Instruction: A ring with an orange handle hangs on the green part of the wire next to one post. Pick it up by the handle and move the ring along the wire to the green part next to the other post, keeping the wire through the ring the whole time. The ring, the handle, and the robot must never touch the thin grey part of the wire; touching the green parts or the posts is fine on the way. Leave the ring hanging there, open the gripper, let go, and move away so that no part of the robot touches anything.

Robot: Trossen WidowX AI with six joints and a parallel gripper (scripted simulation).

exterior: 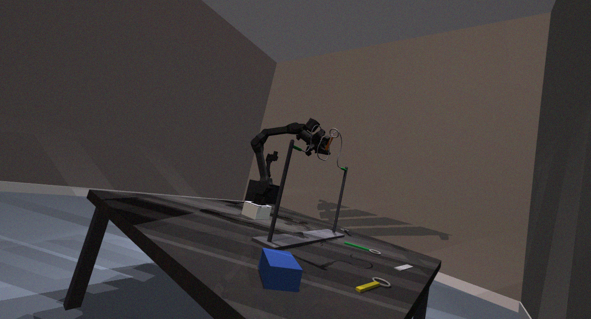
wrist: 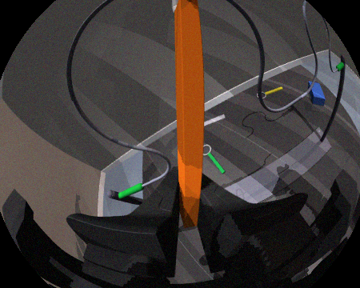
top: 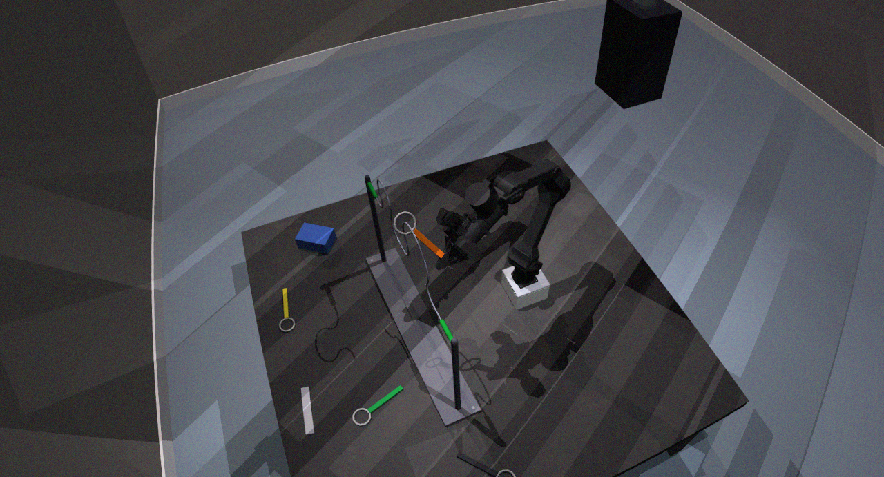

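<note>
The ring is held up at a high bend of the grey wire, between the posts. The wire seems to pass through it; the gap between them is too small to tell. My gripper is shut on the orange handle, near its end away from the ring. The green parts are at the posts. The wrist view hides most of the ring.
A blue block, a yellow-handled ring, a green-handled ring and a white strip lie across the base plate from the arm. A dark-handled ring lies near the top view's bottom edge.
</note>
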